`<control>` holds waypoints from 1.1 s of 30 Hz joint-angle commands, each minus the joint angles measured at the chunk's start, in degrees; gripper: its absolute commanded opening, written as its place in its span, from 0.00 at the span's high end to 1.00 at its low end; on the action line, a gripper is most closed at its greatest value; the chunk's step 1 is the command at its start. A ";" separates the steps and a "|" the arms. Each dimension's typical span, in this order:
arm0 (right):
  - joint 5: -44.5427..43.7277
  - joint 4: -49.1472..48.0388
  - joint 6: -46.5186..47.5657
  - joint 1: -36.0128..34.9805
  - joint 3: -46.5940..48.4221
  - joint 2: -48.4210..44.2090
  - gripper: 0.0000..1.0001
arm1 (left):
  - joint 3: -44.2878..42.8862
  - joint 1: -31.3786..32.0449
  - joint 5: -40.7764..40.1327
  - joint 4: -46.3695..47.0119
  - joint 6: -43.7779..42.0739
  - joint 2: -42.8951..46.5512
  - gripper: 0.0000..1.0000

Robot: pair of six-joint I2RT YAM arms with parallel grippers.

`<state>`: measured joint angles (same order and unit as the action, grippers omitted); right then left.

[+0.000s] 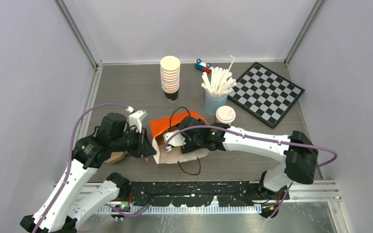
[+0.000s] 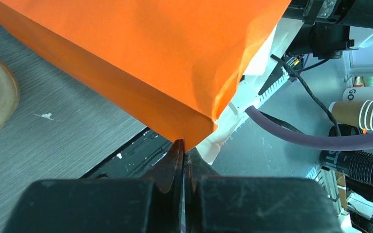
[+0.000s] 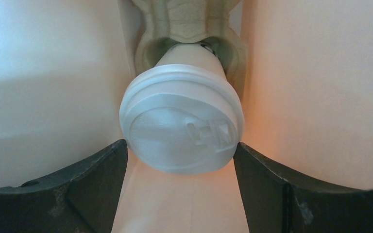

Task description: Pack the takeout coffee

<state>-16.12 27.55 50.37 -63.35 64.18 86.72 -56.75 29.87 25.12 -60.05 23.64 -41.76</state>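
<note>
Left arm: rises from its near-left base, elbow bent, forearm pointing right and low over the table (image 1: 126,92). Left tool (image 2: 182,155) is closed tight, pinching a corner of the orange bag (image 2: 141,53), which stands upright with its white inside showing.

Right arm: elbow at the near right, forearm stretched left across the table, wrist pushed into the bag's mouth. Right tool (image 3: 180,148) is spread wide, one finger on each side of the lid and the tips just beside its rim. It is not clamped.

Takeout coffee, 2 lidded cups:
- The cup in the bag (image 3: 182,121) is seated in a pulp carrier (image 3: 189,14) at the bag's bottom, with its lid facing the wrist camera.
- The second lidded cup (image 1: 225,115) stands upright on the table outside the bag, just behind the right forearm and near the blue cup (image 1: 215,103).

Other counts:
- 1 stack of lidless cups (image 1: 170,73)
- 1 blue cup full of white sticks (image 1: 218,80)
- 1 checkerboard (image 1: 267,92) at the far right
- 1 small toy (image 1: 203,65) at the back
- 1 tan flat piece (image 1: 116,157) under the left wrist
</note>
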 commanded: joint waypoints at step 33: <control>3.62 12.80 -7.69 -0.88 5.48 -7.33 0.13 | -0.79 -0.13 2.61 4.75 4.06 1.03 1.00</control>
<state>-13.15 38.65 44.97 -63.70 67.20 82.24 -56.75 29.87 25.89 -58.06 26.17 -41.21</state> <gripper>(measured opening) 0.901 0.009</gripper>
